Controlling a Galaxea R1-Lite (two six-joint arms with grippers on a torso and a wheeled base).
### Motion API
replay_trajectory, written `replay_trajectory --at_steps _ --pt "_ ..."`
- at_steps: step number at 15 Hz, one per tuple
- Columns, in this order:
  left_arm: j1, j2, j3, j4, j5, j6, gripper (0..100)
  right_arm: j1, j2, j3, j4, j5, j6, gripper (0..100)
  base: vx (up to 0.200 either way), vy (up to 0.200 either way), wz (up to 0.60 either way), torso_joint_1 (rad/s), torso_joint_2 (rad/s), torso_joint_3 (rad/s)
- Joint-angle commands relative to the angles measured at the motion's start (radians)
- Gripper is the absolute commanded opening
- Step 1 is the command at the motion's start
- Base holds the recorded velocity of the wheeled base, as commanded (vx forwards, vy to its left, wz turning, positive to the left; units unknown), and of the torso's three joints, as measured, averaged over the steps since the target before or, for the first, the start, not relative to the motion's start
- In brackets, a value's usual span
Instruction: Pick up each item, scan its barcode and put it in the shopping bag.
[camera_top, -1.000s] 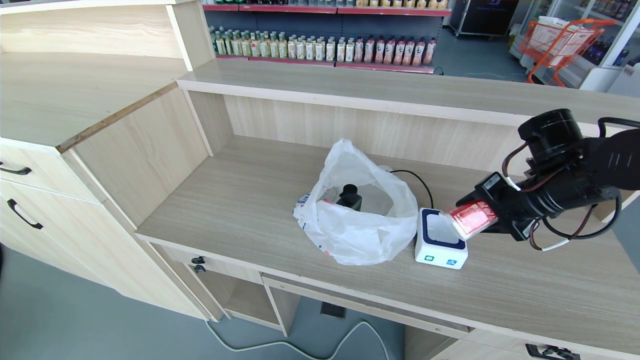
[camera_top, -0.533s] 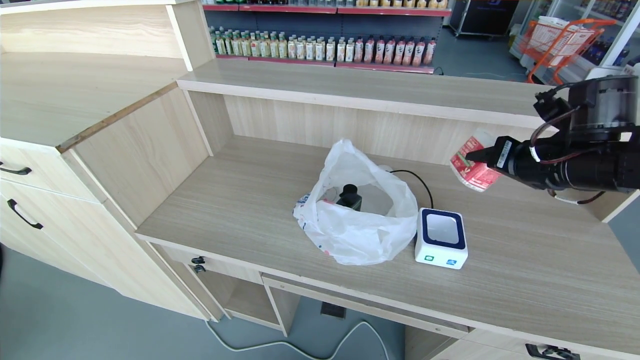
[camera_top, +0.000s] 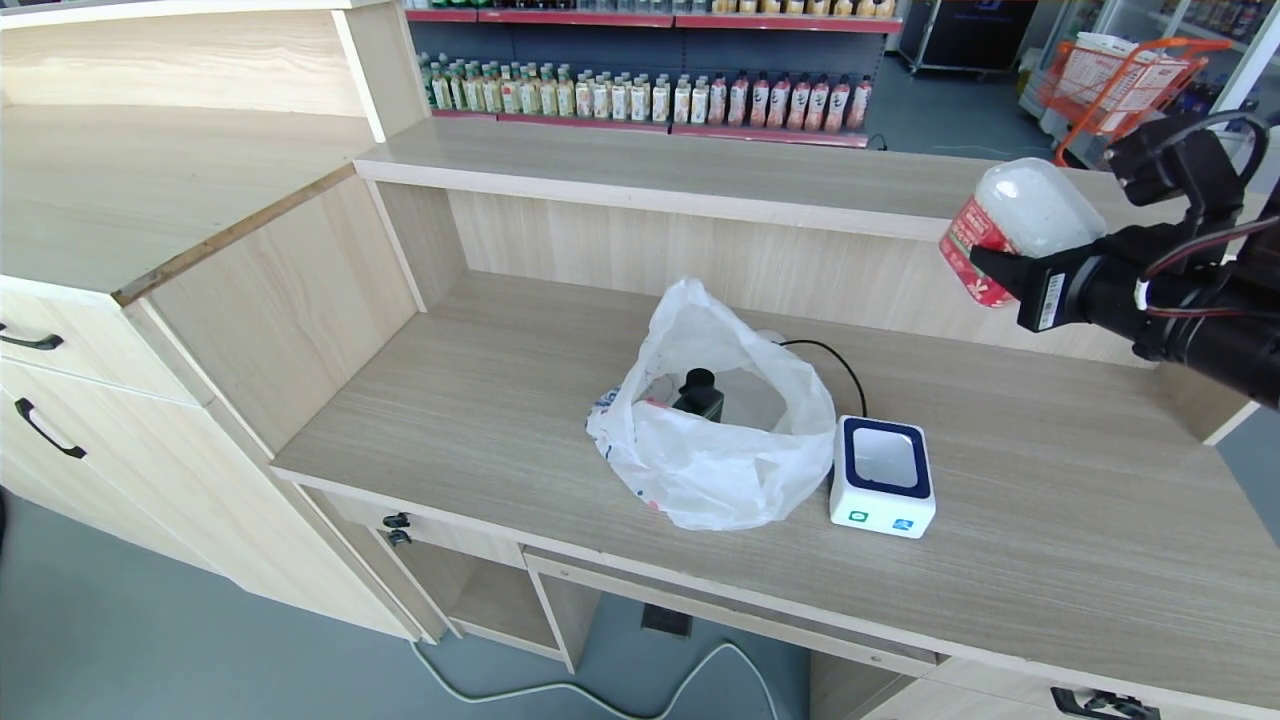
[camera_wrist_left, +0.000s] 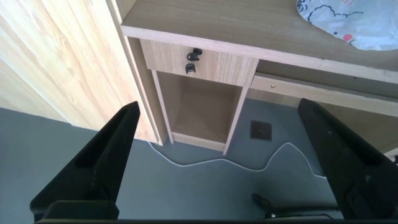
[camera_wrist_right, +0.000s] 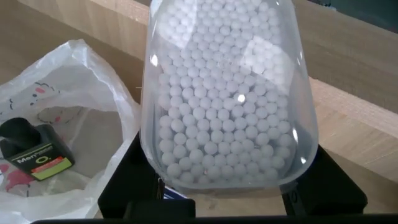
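Bead jar (camera_top: 1025, 210) held high, well right of shopping bag (camera_top: 720, 450), pinched in right pincer (camera_top: 1008, 262). Left pincer (camera_wrist_left: 217, 106) spread, empty. Black bottle (camera_top: 698, 392) already inside bag; jar not yet bagged, scan status unclear.

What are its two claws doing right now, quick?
Left gripper: open, holding nothing.
Right gripper: closed on a clear jar of white beads.

1 bag (camera_top: 715, 470), 1 scanner (camera_top: 883, 478), 1 jar (camera_top: 1035, 205)

shopping bag (camera_top: 715, 440) white, red-blue print | scanner (camera_top: 882, 480) white, navy frame | jar (camera_top: 1020, 225) clear, white beads, red label
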Motion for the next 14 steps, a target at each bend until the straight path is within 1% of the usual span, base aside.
replay_trajectory --at_steps 1,5,8,10,12,14 --pt "0.0 0.0 0.0 0.0 0.0 0.0 100 0.0 -0.011 0.028 -0.023 0.001 -0.003 0 0.0 0.0 0.0 0.0 0.0 0.0" --pt "0.0 0.0 0.0 0.0 0.0 0.0 100 0.02 -0.034 0.051 -0.032 -0.001 -0.011 0 0.0 0.0 0.6 0.001 0.0 0.007" --pt "0.0 0.0 0.0 0.0 0.0 0.0 100 0.015 -0.028 0.074 -0.031 -0.001 -0.003 0 0.0 0.0 0.6 0.002 0.0 0.004" --pt "0.0 0.0 0.0 0.0 0.0 0.0 100 -0.009 0.014 0.078 -0.031 -0.001 0.032 0 0.0 0.0 0.0 0.0 0.0 0.0" --pt "0.0 0.0 0.0 0.0 0.0 0.0 100 -0.04 0.06 0.077 -0.032 -0.001 0.106 0 0.0 0.0 0.0 0.0 0.0 0.0" --pt "0.0 0.0 0.0 0.0 0.0 0.0 100 -0.063 0.1 0.088 -0.025 -0.001 0.114 0 0.0 0.0 0.0 0.0 0.0 0.0"
